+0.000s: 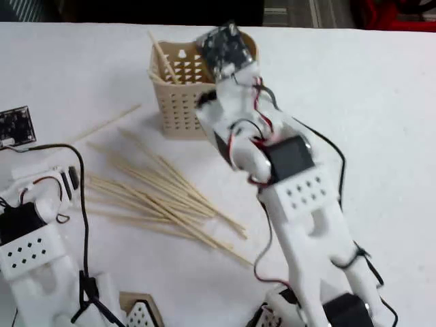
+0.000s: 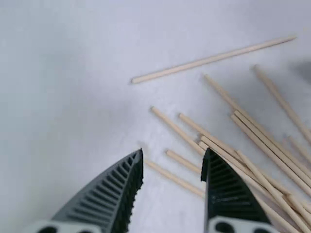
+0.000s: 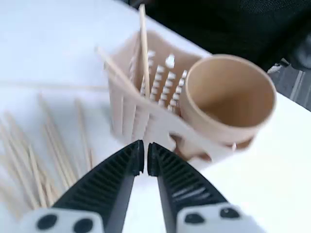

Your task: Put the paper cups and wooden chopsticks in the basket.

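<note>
The right gripper (image 3: 144, 148) hung closed and seemingly empty beside the basket (image 1: 178, 109) holding a paper cup (image 3: 228, 102), while the left gripper (image 2: 172, 158) gaped open over wooden chopsticks (image 1: 170, 197).

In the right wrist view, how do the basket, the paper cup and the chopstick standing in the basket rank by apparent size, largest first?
1. basket
2. paper cup, close behind the basket; it may sit nearer the camera, so this rank is unsure
3. chopstick, tall but very thin
</note>
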{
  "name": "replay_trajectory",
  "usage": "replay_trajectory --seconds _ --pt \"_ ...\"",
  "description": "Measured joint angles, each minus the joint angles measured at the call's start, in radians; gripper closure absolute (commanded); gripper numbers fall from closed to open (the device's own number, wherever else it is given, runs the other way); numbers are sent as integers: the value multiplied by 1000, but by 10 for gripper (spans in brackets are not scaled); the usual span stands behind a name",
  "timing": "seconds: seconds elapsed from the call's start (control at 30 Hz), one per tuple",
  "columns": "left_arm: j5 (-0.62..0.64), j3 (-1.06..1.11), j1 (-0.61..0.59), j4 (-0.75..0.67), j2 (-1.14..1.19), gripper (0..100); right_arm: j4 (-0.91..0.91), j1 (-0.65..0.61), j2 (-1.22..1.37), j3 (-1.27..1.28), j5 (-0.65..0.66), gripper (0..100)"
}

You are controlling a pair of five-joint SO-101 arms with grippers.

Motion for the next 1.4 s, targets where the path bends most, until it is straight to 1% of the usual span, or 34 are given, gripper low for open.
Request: replay_trajectory --seconds 0.07,0.2,0.37,0.47,0.6,0.7,0.83,0.93,1.0,1.1,1.17,1.27,1.4 --pt "-40 -15 0 0 0 797 86 0 -46 0 51 979" --pt "-127 -64 3 25 0 797 221 0 -112 8 78 980" --pt "-282 -149 94 152 0 793 238 0 -186 173 83 980" --pt "-407 -176 161 232 0 790 187 18 -242 325 83 980" --pt "-563 -180 239 295 0 737 57 103 -328 549 83 978" --pt "-617 -180 284 308 0 728 -66 172 -376 710 81 978" --pt "-660 -180 354 308 11 729 -207 221 -402 879 81 978" --pt "-703 -180 423 308 84 729 -278 256 -405 945 81 978" --pt "-747 -180 471 308 166 729 -313 282 -405 964 52 978" --pt "-835 -180 545 305 290 729 -344 328 -405 971 17 978" --pt "-868 -180 589 282 354 729 -350 356 -405 971 3 978" --pt "-885 -180 657 249 422 729 -353 390 -405 971 -23 978" --pt "-887 -181 738 201 499 729 -353 400 -405 971 -31 978"
